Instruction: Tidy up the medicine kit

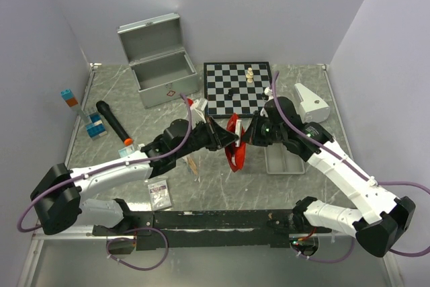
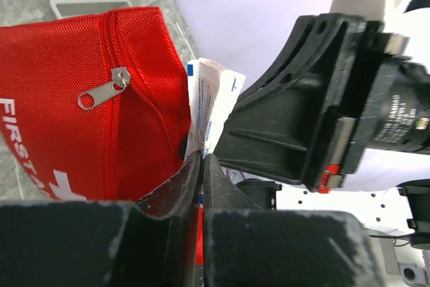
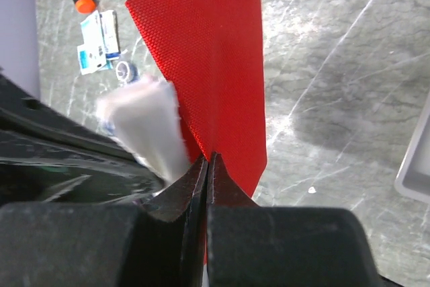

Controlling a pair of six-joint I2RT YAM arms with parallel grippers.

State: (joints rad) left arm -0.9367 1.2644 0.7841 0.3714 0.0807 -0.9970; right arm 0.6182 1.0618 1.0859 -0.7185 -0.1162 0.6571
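The silver metal case (image 1: pixel 161 72) stands open at the back left, lid up. The red pouch (image 1: pixel 235 144) hangs above the table's middle between both grippers. My right gripper (image 1: pixel 252 136) is shut on the pouch's edge (image 3: pixel 215 65). My left gripper (image 1: pixel 228 139) is shut on a white packet with blue print (image 2: pixel 209 109), which sits at the pouch's open zipper side (image 2: pixel 67 99). The packet shows blurred in the right wrist view (image 3: pixel 144 126). The pouch's inside is hidden.
A chessboard (image 1: pixel 238 89) with a few pieces lies behind the grippers. A shallow grey tray (image 1: pixel 282 160) and a white object (image 1: pixel 311 102) are at the right. A black marker (image 1: pixel 113 122), blue blocks (image 1: pixel 96 128) and a small packet (image 1: pixel 159 193) lie at the left.
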